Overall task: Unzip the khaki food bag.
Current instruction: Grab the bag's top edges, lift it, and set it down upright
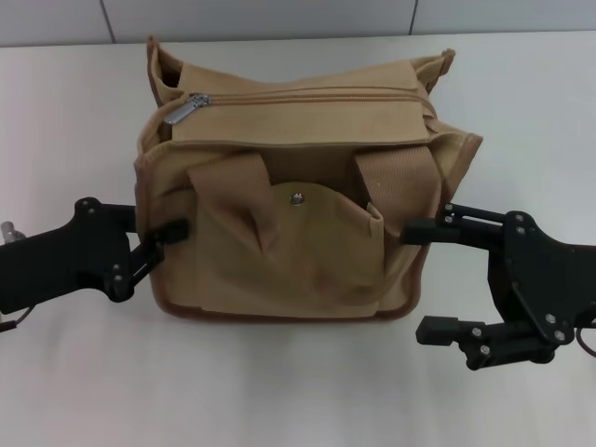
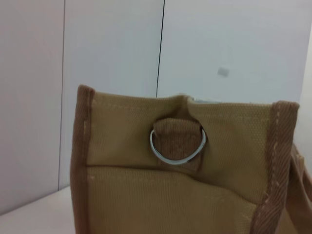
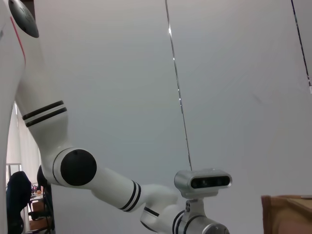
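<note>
The khaki food bag (image 1: 298, 223) stands upright in the middle of the white table, front pocket with its snap flap facing me. Its top zipper is closed, with the silver pull (image 1: 184, 109) at the bag's left end. My left gripper (image 1: 166, 233) is low against the bag's left side, touching it. The left wrist view shows that side panel (image 2: 185, 185) close up, with a silver D-ring (image 2: 177, 145). My right gripper (image 1: 430, 279) is open and empty just off the bag's lower right side. A corner of the bag (image 3: 287, 214) shows in the right wrist view.
The white table (image 1: 298, 391) runs in front of and beside the bag, and a pale wall (image 1: 279, 17) stands behind it. The right wrist view shows my white left arm (image 3: 97, 180) with its wrist camera (image 3: 204, 181).
</note>
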You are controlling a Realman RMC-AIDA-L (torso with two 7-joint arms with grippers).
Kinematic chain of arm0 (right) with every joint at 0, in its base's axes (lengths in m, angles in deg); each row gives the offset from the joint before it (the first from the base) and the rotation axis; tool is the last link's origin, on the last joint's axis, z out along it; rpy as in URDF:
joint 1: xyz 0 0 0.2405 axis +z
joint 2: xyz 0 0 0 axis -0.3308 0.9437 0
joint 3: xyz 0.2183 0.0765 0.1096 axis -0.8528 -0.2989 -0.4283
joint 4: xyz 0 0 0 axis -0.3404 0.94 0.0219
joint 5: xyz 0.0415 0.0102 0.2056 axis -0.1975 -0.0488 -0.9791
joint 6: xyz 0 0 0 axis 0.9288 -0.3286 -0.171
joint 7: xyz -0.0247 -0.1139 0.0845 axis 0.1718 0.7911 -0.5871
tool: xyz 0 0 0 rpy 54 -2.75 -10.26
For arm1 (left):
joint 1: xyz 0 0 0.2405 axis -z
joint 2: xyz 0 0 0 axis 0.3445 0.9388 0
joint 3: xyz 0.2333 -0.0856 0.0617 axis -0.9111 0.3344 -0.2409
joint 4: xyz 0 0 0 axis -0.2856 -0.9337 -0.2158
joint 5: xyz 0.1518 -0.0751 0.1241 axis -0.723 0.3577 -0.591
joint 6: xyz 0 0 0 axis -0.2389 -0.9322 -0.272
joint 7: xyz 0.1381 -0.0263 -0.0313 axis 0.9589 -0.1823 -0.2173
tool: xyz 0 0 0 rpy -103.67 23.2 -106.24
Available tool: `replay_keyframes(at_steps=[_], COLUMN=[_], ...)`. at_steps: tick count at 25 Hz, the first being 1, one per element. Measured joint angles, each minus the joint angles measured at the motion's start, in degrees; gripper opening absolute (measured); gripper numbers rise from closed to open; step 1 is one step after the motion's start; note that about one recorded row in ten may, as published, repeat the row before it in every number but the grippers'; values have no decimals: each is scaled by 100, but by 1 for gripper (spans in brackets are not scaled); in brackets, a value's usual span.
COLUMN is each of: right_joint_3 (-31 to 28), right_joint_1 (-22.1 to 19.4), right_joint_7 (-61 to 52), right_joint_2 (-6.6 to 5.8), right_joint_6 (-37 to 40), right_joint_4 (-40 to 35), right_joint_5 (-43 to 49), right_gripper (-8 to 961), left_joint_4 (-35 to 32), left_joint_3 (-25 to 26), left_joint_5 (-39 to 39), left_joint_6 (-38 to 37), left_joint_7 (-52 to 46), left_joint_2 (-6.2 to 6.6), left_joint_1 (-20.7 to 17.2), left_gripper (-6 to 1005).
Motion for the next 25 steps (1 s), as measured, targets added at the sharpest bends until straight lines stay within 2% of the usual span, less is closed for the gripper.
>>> replay_keyframes(at_steps=[6, 8, 11, 13, 18, 25], right_joint_3=[0, 0, -4, -8, -9, -83], right_joint_1=[-4, -8, -11, -13, -13, -39], right_joint_7=[14, 16, 16, 17, 19, 19], right_joint_2=[0, 0, 0, 0, 0, 7], right_joint_6=[-35, -36, -40, -44, -45, -45], right_joint_4=[74, 82, 82, 82, 82, 104], right_joint_5=[0, 0, 0, 0, -7, -31], right_gripper=[738, 736, 733, 731, 726, 720], left_joint_4=[-28, -48, -53, -55, -54, 90], left_joint_3=[514, 963, 1205, 1587, 1670, 1537], left_joint_5=[-1, -1, 0, 100, 536, 550], left_joint_6=[-440, -773, -946, -1297, -1689, -1630], left_joint_7=[-56, -57, -58, -59, -54, 112], left_joint_2=[62, 70, 66, 30, -45, -108], left_joint_1=[50, 83, 123, 200, 254, 349], left_gripper=[56, 56, 56, 57, 57, 57])
